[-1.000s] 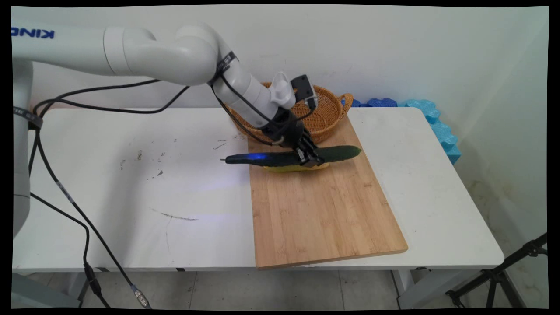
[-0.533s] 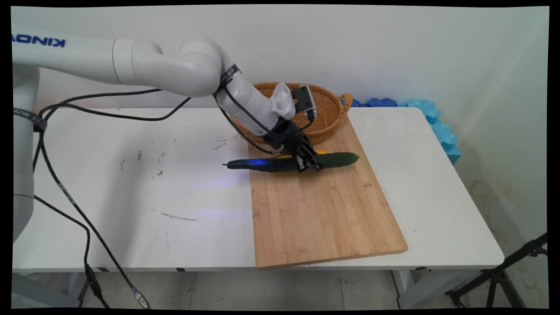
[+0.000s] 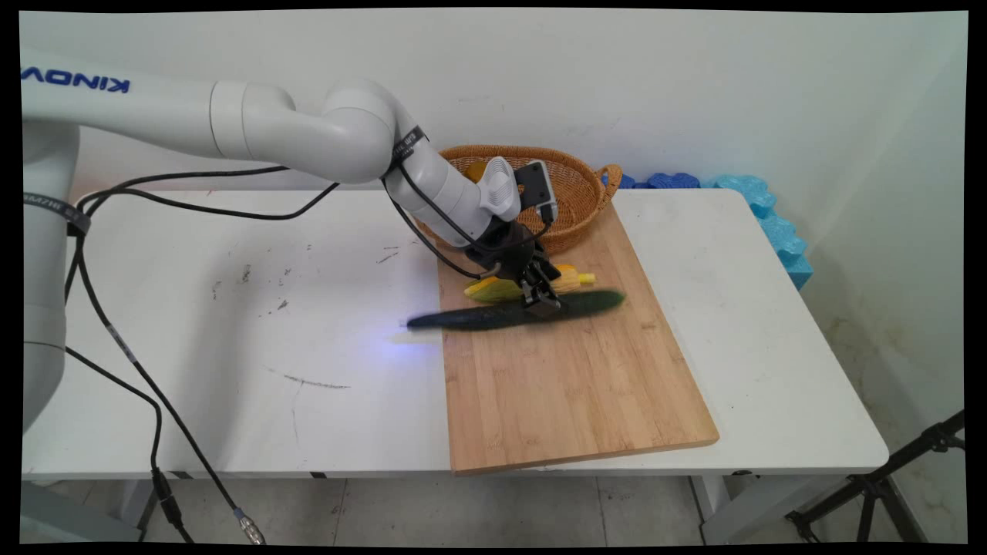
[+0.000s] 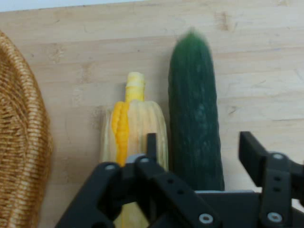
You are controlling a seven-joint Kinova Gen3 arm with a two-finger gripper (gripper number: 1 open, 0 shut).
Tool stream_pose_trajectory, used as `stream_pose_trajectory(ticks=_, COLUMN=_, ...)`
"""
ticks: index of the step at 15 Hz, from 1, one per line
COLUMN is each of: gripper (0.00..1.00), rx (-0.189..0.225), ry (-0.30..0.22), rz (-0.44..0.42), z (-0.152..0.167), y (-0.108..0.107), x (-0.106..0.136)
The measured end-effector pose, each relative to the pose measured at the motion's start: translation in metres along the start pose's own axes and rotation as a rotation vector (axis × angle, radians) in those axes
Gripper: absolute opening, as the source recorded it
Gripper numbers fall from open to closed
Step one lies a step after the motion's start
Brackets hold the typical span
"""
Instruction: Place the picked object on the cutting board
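Note:
A long dark green cucumber (image 3: 478,316) (image 4: 192,95) lies across the far part of a wooden cutting board (image 3: 570,385) (image 4: 266,57), its left end reaching past the board's edge over the white table. My gripper (image 3: 541,302) (image 4: 199,142) straddles the cucumber's middle with its fingers open, and a thin gap shows on each side. A yellow ear of corn (image 3: 501,289) (image 4: 133,128) with pale husk lies just behind the cucumber and parallel to it.
A wicker basket (image 3: 574,193) (image 4: 19,142) stands at the board's far end, close behind the gripper, with an orange thing (image 3: 474,169) inside. Blue foam pieces (image 3: 771,216) line the table's far right corner. Black cables hang from the arm at the left.
The gripper moved a little lower and opened, releasing the cucumber. The cucumber has now dropped further than the gripper and is blurred. The corn is uncovered behind it.

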Motion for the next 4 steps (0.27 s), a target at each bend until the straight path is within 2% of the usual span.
stream_pose_trajectory(ticks=4, gripper=1.0, rx=0.0, ry=0.001, rz=0.01, z=0.0028, y=-0.0007, x=-0.0022)
